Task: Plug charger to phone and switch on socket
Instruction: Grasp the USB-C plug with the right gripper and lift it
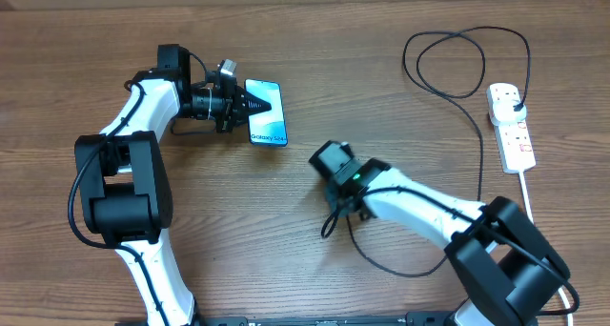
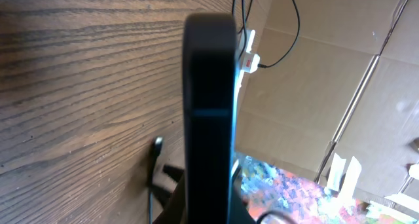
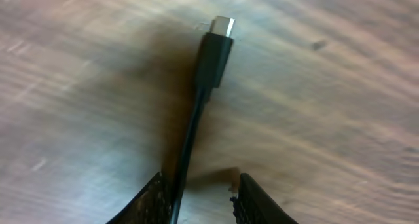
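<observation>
My left gripper (image 1: 250,102) is shut on the phone (image 1: 268,112), which has a light blue screen with "Galaxy" text and is held near the table's back left. The left wrist view shows the phone (image 2: 209,99) edge-on as a dark slab. The charger's black cable (image 3: 190,132) lies on the wood with its connector tip (image 3: 224,24) pointing away. My right gripper (image 3: 200,185) straddles it with the jaws apart: the cable rests against the left finger and the right finger stands clear. The white socket (image 1: 512,126) lies at the far right with the black plug (image 1: 516,102) in it.
The charger cable loops (image 1: 457,40) across the back right and curls under my right arm (image 1: 419,202). A thick white cord (image 1: 527,197) runs from the socket toward the front edge. A cardboard wall (image 2: 314,86) stands beyond the table.
</observation>
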Controlling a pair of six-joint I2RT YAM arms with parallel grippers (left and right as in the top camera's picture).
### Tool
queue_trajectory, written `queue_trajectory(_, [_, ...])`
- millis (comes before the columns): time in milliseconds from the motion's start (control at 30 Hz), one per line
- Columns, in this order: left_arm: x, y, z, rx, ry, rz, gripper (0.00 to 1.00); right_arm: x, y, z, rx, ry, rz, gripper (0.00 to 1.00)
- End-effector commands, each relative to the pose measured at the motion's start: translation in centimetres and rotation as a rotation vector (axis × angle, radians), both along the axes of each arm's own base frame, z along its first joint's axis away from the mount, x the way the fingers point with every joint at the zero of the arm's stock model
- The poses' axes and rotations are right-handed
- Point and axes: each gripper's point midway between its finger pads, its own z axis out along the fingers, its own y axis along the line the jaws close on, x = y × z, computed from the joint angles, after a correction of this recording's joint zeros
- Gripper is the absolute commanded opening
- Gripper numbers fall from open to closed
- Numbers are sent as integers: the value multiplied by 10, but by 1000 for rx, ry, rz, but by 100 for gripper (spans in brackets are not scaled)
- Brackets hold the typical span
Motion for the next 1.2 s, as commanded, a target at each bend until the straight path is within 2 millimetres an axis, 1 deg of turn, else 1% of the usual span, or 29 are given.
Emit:
queue_trajectory(0, [0, 0, 22, -31, -30, 4, 4, -2, -10, -17, 28, 54, -44, 34])
queue_trajectory(100, [0, 0, 22, -31, -30, 4, 4, 8, -3, -15, 85, 33, -39, 37])
queue_trajectory(200, [0, 0, 22, -31, -29, 3, 4, 21, -2, -12, 120, -5, -60, 38])
queue_trajectory(233, [0, 0, 22, -31, -28, 3, 4, 23, -1, -11, 125, -11, -63, 41])
queue_trajectory(333, [-1, 0, 21, -32, -17, 3, 4, 31, -1, -9, 142, -35, -74, 42])
queue_trajectory(500, [-3, 0, 21, -32, -4, 3, 4, 38, -5, -9, 158, -48, -115, 41])
queue_trajectory(600, [-3, 0, 21, -32, -4, 4, 5, 39, -6, -10, 157, -47, -122, 37])
queue_trajectory(667, [-3, 0, 21, -32, -4, 3, 4, 41, -5, -11, 162, -52, -121, 30])
queue_trajectory(800, [-3, 0, 21, -32, -4, 4, 5, 42, 4, -10, 206, -49, -108, 29])
queue_trajectory(867, [-3, 0, 21, -32, -4, 4, 4, 42, 5, -9, 212, -47, -107, 24])
queue_trajectory(933, [-3, 0, 21, -32, -4, 4, 4, 43, 5, -9, 213, -49, -106, 22])
queue_trajectory(1033, [-3, 0, 21, -32, -4, 4, 4, 46, 7, -8, 223, -62, -105, 15])
queue_trajectory(1167, [-3, 0, 21, -33, -4, 3, 4, 48, 9, -7, 229, -72, -101, 12])
